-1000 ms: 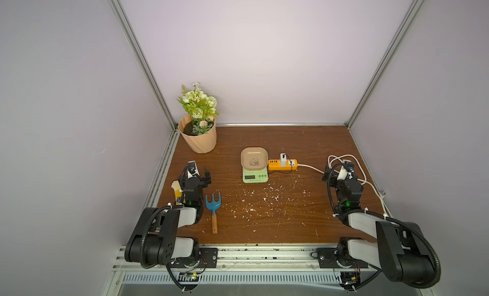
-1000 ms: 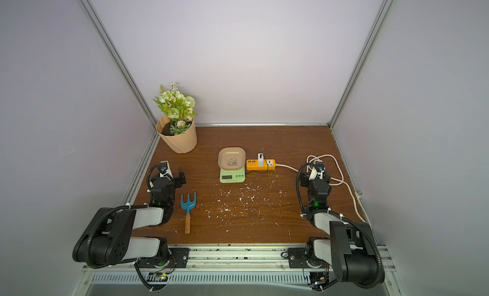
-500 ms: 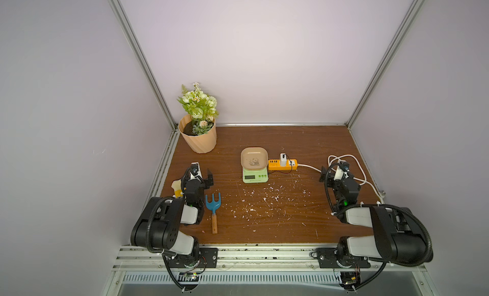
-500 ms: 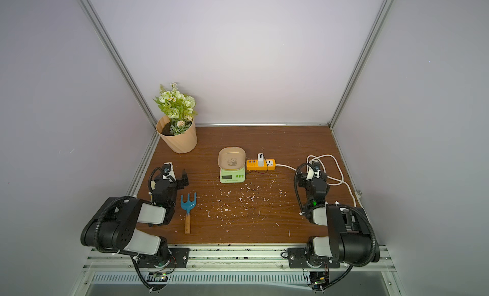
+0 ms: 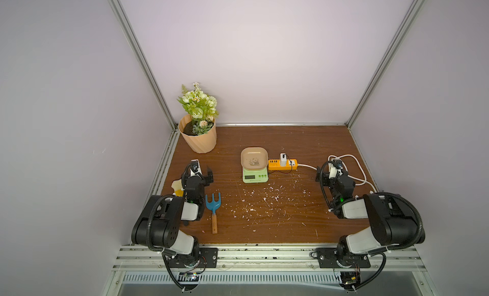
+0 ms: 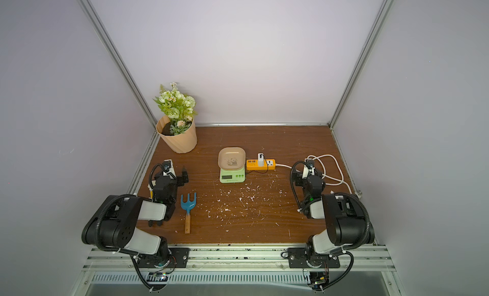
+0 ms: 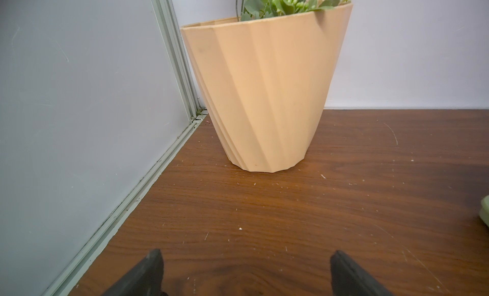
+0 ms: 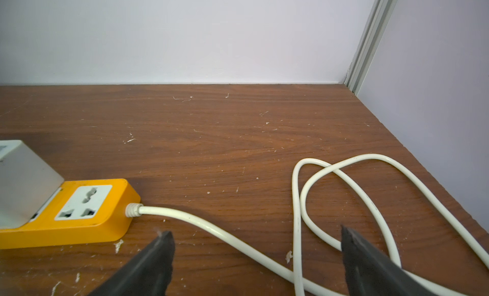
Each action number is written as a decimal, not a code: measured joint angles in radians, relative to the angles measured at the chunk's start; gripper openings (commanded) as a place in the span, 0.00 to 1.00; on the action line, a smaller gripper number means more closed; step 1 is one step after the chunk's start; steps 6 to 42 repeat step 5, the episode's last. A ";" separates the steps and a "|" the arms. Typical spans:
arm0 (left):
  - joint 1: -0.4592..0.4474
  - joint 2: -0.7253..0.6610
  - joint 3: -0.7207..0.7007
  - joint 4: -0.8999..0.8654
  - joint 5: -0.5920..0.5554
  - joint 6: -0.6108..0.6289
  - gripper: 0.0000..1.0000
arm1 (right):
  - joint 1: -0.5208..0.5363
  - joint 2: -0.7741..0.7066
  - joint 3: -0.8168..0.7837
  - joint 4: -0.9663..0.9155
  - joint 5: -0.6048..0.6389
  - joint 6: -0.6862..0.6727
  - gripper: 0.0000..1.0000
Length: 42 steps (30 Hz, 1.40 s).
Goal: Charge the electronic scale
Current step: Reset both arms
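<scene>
Mid-table, pale green electronic scale (image 5: 255,175)

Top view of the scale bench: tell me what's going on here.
Nothing is being handled at this moment. The left gripper is open and empty, facing the flower pot. The right gripper is open and empty by the white cord of the orange power strip. The electronic scale sits beside the strip, which carries a white charger. A thin dark cable runs from the charger toward the scale; whether it is plugged into the scale cannot be told.
</scene>
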 measured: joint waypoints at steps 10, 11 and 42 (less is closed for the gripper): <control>0.000 0.000 0.000 -0.001 -0.001 0.000 0.99 | 0.000 0.000 0.000 0.000 0.000 -0.001 1.00; 0.000 0.000 0.000 -0.001 -0.001 0.000 0.99 | 0.000 0.000 0.000 0.000 0.000 -0.001 1.00; 0.000 0.000 0.000 -0.001 -0.001 0.000 0.99 | 0.000 0.000 0.000 0.000 0.000 -0.001 1.00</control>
